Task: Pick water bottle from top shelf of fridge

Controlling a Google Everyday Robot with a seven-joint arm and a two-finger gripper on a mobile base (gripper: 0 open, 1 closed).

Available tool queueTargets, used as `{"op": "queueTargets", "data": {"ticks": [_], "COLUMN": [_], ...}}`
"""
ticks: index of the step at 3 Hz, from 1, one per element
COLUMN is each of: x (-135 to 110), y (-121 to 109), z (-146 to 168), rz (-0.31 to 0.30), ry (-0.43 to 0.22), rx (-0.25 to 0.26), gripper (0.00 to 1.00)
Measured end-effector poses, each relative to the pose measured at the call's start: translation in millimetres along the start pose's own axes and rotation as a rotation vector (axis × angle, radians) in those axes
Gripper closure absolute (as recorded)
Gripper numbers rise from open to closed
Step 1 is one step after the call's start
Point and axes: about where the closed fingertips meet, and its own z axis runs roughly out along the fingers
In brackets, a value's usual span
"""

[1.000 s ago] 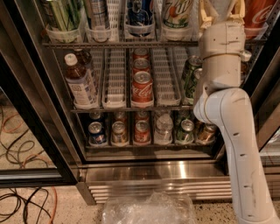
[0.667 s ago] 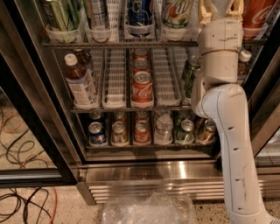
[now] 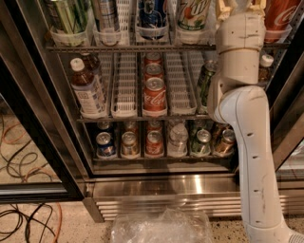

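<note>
- gripper [image 3: 241, 4] at 1 o'clock, hard against the top edge of the view, level with the top shelf [image 3: 128, 48] and just left of a big red can [image 3: 280, 14]. Wide or narrow: cannot tell, it is cropped.
- arm [image 3: 244, 47] is white and rises from 5 o'clock, covering the right-hand lanes of the fridge [image 3: 166, 187].
- vs 1 s ago: the arm's lower link stands more upright and its foot has shifted toward 6 o'clock. The elbow is a touch higher and the wrist section is in about the same spot.
- water bottle [image 3: 178, 138] is the only clear one in view. It sits on the lowest rack in view, 4–5 o'clock from centre, two racks below the top shelf.
- The water bottle stands between a red can and a green can, well apart from the gripper, and is unmoved since the earlier frames.
- top shelf lanes in view hold tall cans.
- Middle rack: tea bottle [image 3: 87, 88] at 9–10 o'clock. A Coca-Cola can [image 3: 154, 96] is at the front of the centre lane, with more red cans behind it.
- Floor: plastic wrap [image 3: 161, 228] at 6 o'clock, cables [image 3: 23, 223] at 8 o'clock.
- Stock on all racks matches the earlier frames — only the arm has moved.
</note>
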Motion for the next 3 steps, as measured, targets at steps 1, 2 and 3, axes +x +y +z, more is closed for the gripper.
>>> {"op": "queueTargets", "data": {"ticks": [1,2,3], "x": [-7,-24,-36], "y": [1,-1,-8], "z": [6,2,-16], "rz": [0.007,-0.012,-0.041], "ry": [-0.015,-0.007,0.034], "rx": [0.0,-0.01,-0.023], "gripper": [1.0,1.0,1.0]}}
